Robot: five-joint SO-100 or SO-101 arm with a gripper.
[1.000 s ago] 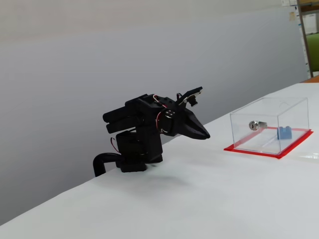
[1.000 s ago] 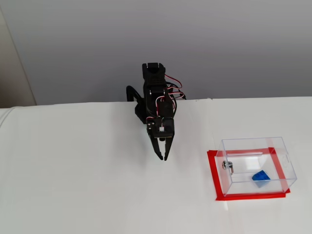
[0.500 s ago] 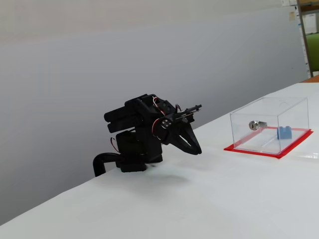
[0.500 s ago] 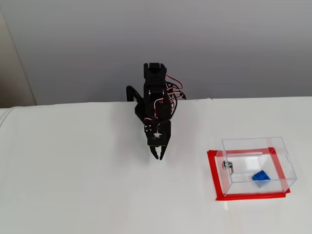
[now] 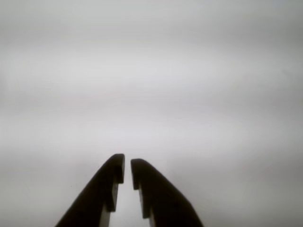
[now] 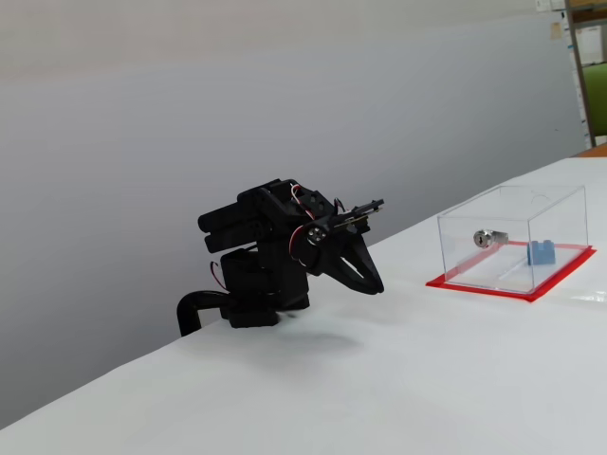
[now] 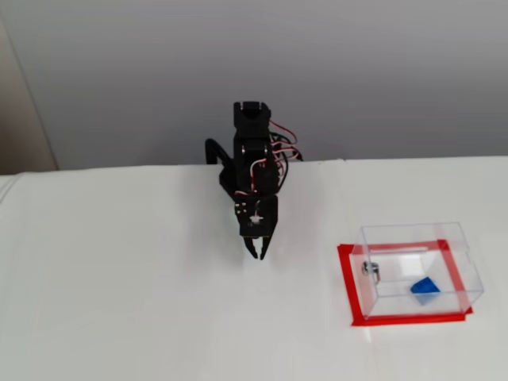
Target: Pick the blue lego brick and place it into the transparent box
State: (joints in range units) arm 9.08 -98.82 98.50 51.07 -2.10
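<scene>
The blue lego brick (image 6: 542,252) (image 7: 425,289) lies inside the transparent box (image 6: 560,204) (image 7: 413,232), on its red base near the right end. A small silver lock (image 6: 487,237) (image 7: 371,270) sits on the box's left wall. My gripper (image 6: 376,285) (image 7: 257,255) (image 5: 127,166) is folded down close to the arm's base, well left of the box, pointing at the bare white table. In the wrist view its two dark fingers nearly meet, with only a thin gap and nothing between them.
The white table (image 7: 119,302) stretches around the arm, with its back edge against a grey wall. The arm's black base (image 6: 256,299) is clamped at that back edge. Shelving shows at the far right (image 6: 588,66).
The gripper tilted further down and drew back toward the base over the last second. In the last half second it has hardly moved. The brick stayed in the box.
</scene>
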